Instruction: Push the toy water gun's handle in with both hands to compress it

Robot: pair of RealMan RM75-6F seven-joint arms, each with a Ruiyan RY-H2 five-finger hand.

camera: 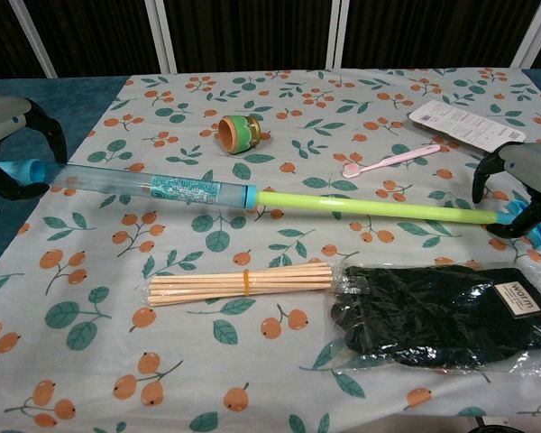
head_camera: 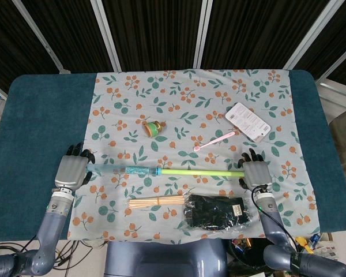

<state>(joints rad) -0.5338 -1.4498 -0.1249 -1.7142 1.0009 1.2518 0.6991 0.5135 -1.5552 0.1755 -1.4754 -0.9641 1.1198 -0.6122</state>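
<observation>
Head view: a long, thin water gun (head_camera: 161, 171) lies across a floral cloth (head_camera: 179, 98), clear blue barrel at left, smooth yellow-green handle rod at right. Left hand (head_camera: 72, 171) cups the barrel end; right hand (head_camera: 254, 173) cups the rod end, dark fingers curled around each tip.

Chest view: both hands' fingers hook around the gun's blue end caps. Wooden sticks (camera: 243, 281) and bagged black knit gloves (camera: 442, 316) lie nearer the camera.

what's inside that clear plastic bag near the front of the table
Inside the plastic bag lies a pair of dark knit gloves with a tan label. Anything beneath the gloves is hidden.
</observation>
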